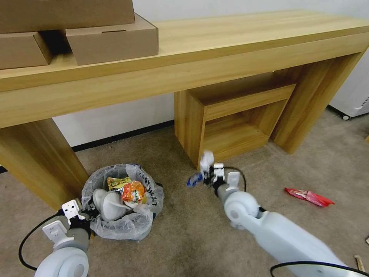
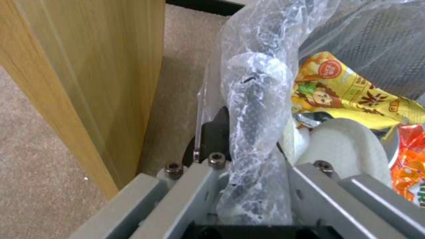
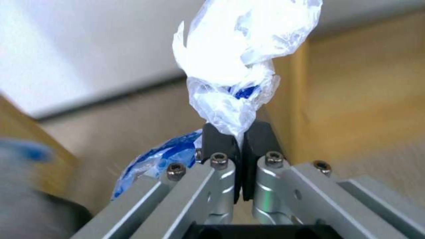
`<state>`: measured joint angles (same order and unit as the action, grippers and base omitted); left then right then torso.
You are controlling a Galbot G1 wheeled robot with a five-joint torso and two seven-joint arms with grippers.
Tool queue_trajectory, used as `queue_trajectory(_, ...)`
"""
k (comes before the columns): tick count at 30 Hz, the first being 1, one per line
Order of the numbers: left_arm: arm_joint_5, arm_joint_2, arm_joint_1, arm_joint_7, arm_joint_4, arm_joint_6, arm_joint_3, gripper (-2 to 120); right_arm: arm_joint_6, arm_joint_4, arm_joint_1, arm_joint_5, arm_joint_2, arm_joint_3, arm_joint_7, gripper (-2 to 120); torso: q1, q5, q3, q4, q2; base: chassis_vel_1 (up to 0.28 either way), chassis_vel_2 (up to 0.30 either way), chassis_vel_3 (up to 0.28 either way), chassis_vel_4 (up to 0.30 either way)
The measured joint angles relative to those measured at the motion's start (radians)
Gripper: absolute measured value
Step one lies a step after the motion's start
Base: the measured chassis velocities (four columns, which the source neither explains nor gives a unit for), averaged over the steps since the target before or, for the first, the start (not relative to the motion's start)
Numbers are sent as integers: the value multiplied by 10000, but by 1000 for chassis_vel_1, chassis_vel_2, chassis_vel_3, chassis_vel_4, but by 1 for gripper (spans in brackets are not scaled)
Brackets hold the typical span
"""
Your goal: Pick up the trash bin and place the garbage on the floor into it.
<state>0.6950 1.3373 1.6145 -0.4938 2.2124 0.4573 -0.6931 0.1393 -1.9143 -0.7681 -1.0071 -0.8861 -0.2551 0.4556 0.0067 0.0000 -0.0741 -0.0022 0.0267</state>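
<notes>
Left gripper (image 1: 82, 216) fingers clamp the bag-lined rim of the trash bin (image 1: 122, 200), which sits on the carpet floor (image 1: 184, 238) beside a wooden leg. Right gripper (image 1: 207, 173), raised mid-floor, pinches a blue-white plastic wrapper (image 3: 234, 76).

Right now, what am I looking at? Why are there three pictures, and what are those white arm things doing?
It's a robot with two arms. The big picture comes from a camera on its head, looking down at the carpet. The other two come from cameras on its wrists, right behind its pinchers.

The left gripper is pinched on the bag-covered rim of the trash bin, beside the wooden desk leg. Inside the bin are a yellow wrapper, an orange wrapper and a white slipper.

The right gripper is shut on a crumpled clear and blue plastic wrapper, lifted off the carpet. A red wrapper lies on the carpet.
</notes>
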Motion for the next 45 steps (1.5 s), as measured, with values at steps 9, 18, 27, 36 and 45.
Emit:
queue_trajectory(9,-26,106,-46,-23,64,104,76,1,-1972,-1324,400,671,681,-254,-2739,0,0,1,0,0,0,0,0,0,0)
queue_trajectory(18,-31,187,-88,-56,312,262,125,1,-1634,-2444,1841,1,1098,-2436,-2513,0,0,-1,0,-1,0,0,0,0,0)
queue_trajectory(27,-117,326,22,-52,532,278,175,1,-1184,-1675,3568,-320,408,-4866,-1732,0,0,-1,-1,0,0,0,0,0,0)
queue_trajectory(36,-168,349,243,-15,728,207,97,1,-1147,-883,5210,-331,-71,-6882,-1410,0,0,-2,-2,0,0,0,0,0,0)
queue_trajectory(45,-186,365,407,13,908,136,19,1,-1032,-278,5622,-301,-594,-7787,-1028,0,0,0,-1,-1,0,0,0,0,0)
